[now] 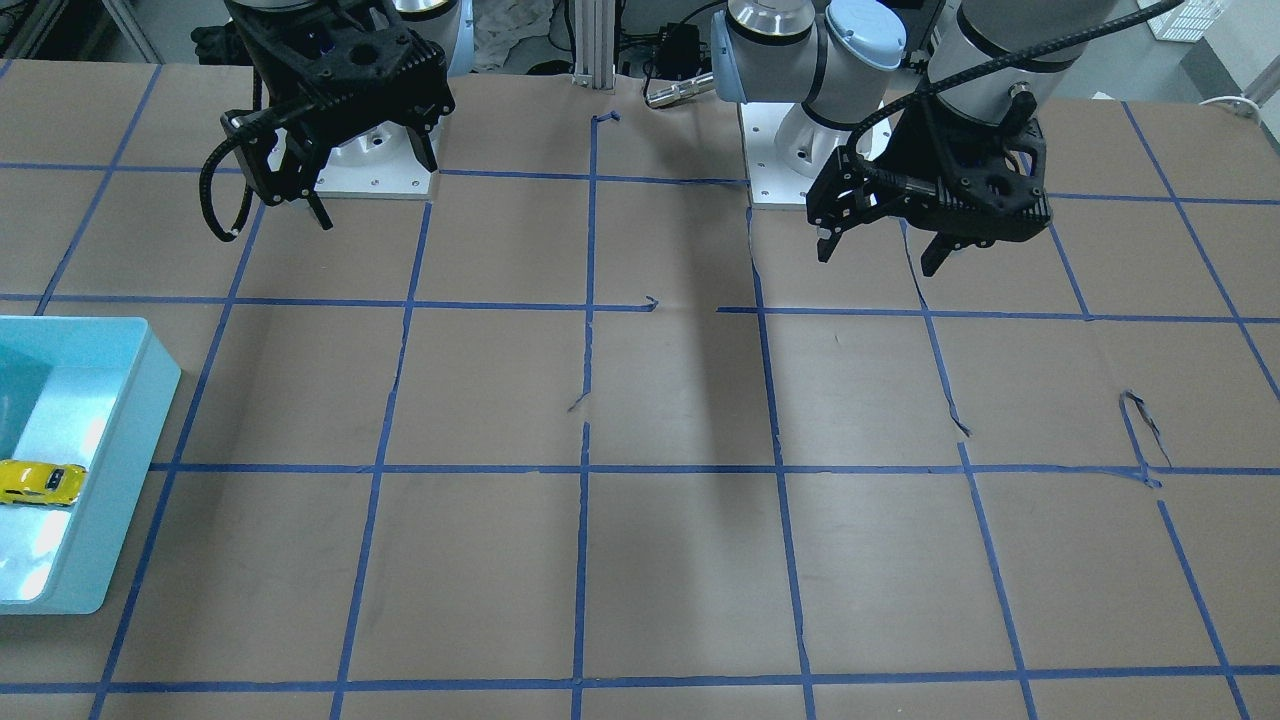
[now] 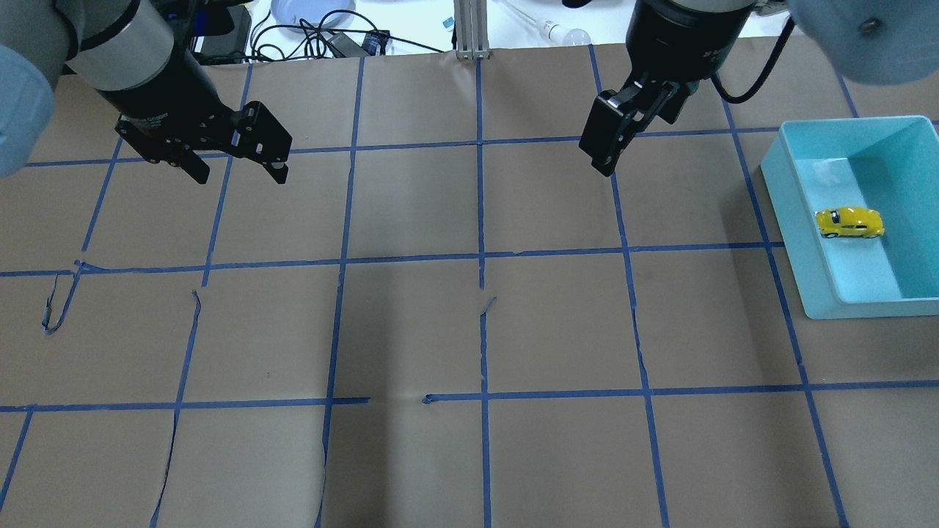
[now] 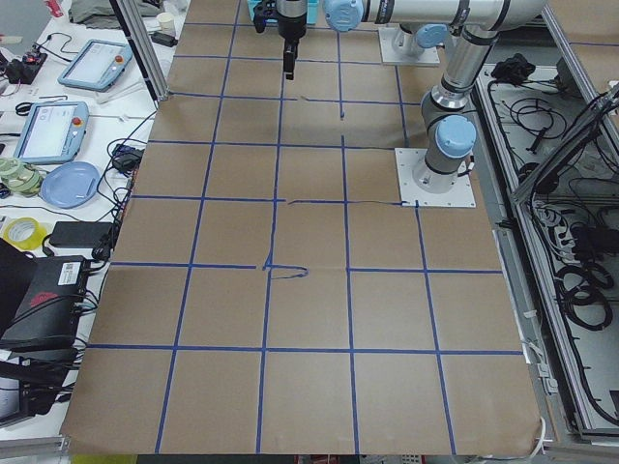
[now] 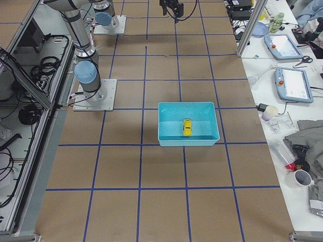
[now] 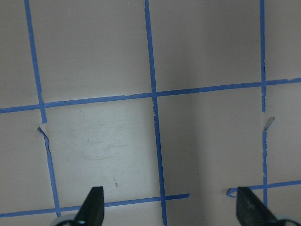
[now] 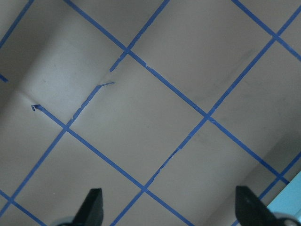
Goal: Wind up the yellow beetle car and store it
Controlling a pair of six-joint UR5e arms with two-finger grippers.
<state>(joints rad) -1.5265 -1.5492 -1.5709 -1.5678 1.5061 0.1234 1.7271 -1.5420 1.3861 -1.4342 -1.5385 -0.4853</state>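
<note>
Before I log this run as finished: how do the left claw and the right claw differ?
The left claw faces the overhead camera broadside; the right claw is turned edge-on. The right claw hangs nearer the blue bin holding the yellow car; the left claw is at the opposite side of the table. Both are open, empty and above the table.
</note>
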